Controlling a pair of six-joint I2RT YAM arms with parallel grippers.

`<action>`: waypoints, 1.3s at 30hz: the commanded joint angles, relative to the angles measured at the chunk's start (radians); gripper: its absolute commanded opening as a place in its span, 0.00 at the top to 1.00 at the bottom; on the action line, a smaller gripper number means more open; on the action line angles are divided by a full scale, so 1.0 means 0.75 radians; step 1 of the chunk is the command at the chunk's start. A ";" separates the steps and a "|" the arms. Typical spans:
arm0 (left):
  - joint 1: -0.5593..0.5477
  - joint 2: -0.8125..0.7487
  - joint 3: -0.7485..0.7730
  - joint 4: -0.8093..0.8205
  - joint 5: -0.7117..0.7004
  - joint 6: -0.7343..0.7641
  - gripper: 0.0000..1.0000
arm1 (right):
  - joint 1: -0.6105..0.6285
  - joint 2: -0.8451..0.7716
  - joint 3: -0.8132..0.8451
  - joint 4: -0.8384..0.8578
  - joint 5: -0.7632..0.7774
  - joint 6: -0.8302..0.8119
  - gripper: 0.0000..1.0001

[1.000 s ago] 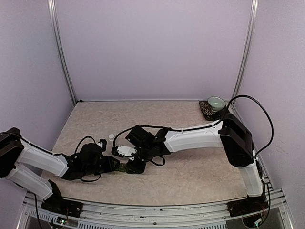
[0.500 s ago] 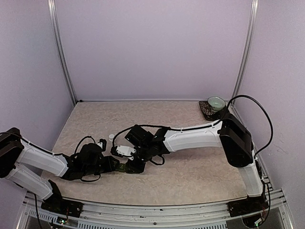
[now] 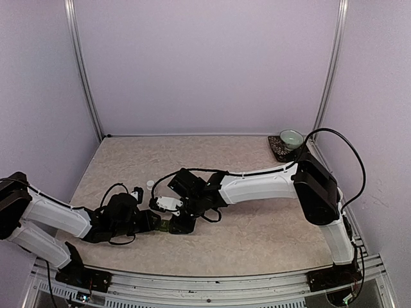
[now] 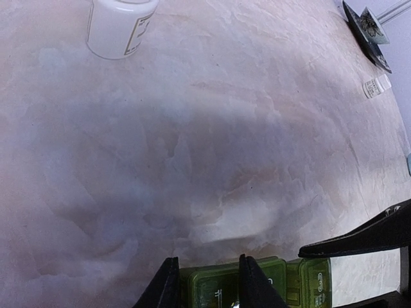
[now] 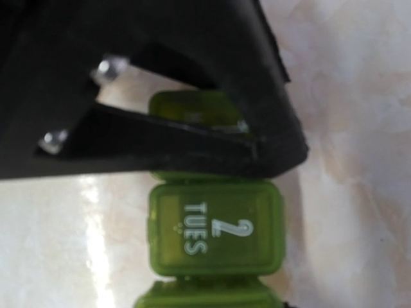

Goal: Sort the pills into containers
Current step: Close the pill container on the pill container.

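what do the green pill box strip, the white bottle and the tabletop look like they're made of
The translucent green three-compartment pill strip: glossy moulded plastic; light passes through it and the day lettering looks printed white. The small white labelled bottle: likely opaque plastic, smooth satin sheen. The beige marbled tabletop: probably laminate or vinyl with a stone pattern, faintly reflective.

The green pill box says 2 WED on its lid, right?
No. The green pill box says 2 TUES on its lid, not 2 WED. The right wrist view shows the letters up close.
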 commanded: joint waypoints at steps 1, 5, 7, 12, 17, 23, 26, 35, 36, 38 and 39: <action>-0.014 0.007 -0.039 -0.095 0.011 0.002 0.69 | 0.000 0.059 0.078 0.002 -0.016 -0.011 0.63; -0.016 0.003 -0.041 -0.094 0.009 0.001 0.69 | -0.005 0.100 0.100 -0.016 -0.007 -0.007 0.63; -0.016 0.003 -0.043 -0.095 0.010 0.002 0.69 | -0.005 0.109 0.106 -0.017 -0.004 -0.004 0.63; -0.016 -0.002 -0.045 -0.089 0.010 0.003 0.69 | -0.007 0.122 0.122 -0.028 0.004 -0.002 0.63; -0.018 -0.021 -0.058 -0.072 0.011 0.006 0.69 | -0.009 0.164 0.147 -0.061 0.018 -0.001 0.63; -0.020 -0.072 -0.084 -0.045 0.008 0.021 0.69 | -0.011 0.187 0.152 -0.075 0.013 0.003 0.63; -0.025 -0.108 -0.102 -0.029 -0.001 0.034 0.69 | -0.017 0.205 0.169 -0.108 0.002 0.005 0.63; -0.061 -0.179 -0.123 0.017 -0.014 0.066 0.69 | -0.019 0.241 0.243 -0.193 0.016 -0.010 0.64; -0.065 -0.181 -0.123 0.021 -0.015 0.067 0.69 | -0.019 0.247 0.255 -0.201 0.032 -0.011 0.64; -0.072 -0.185 -0.123 0.023 -0.015 0.070 0.69 | -0.019 0.249 0.264 -0.208 0.044 -0.016 0.64; -0.073 -0.184 -0.123 0.023 -0.016 0.070 0.69 | -0.019 0.247 0.263 -0.208 0.052 -0.020 0.64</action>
